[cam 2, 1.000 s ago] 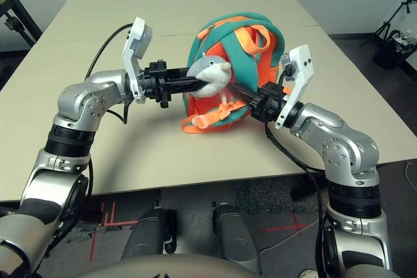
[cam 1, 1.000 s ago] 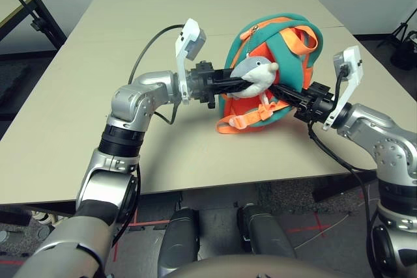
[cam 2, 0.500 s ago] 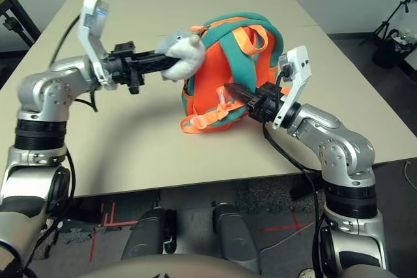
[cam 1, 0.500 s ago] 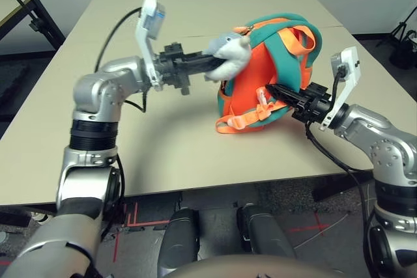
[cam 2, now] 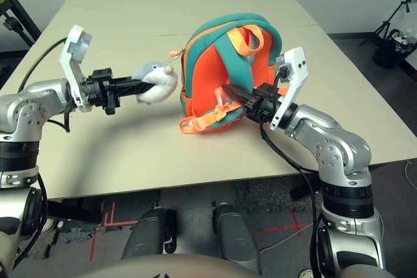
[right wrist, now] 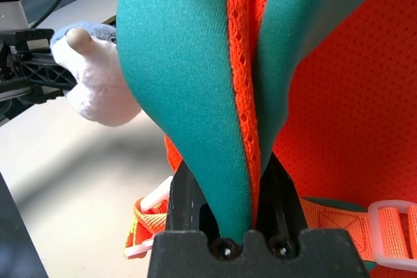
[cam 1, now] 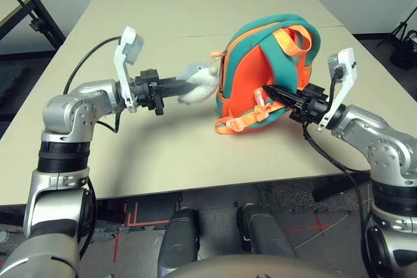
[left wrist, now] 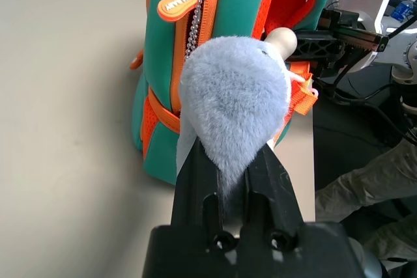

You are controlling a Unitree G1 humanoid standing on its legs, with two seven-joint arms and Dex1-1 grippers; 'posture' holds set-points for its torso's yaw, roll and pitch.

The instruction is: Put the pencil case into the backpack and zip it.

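Since the earlier frame our left tool (cam 1: 189, 86) has drawn the clamped plush animal (cam 1: 199, 82) leftward, while our right tool (cam 1: 273, 92) grips a strap (right wrist: 195, 96) of the backpack (cam 1: 244, 89).

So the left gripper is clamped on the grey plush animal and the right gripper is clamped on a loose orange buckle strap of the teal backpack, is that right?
Not quite. The left gripper is clamped on the grey plush animal, but the right gripper is clamped on a teal padded shoulder strap of the small teal and orange backpack, not a loose orange buckle strap. The right wrist view shows the teal strap between its fingers.
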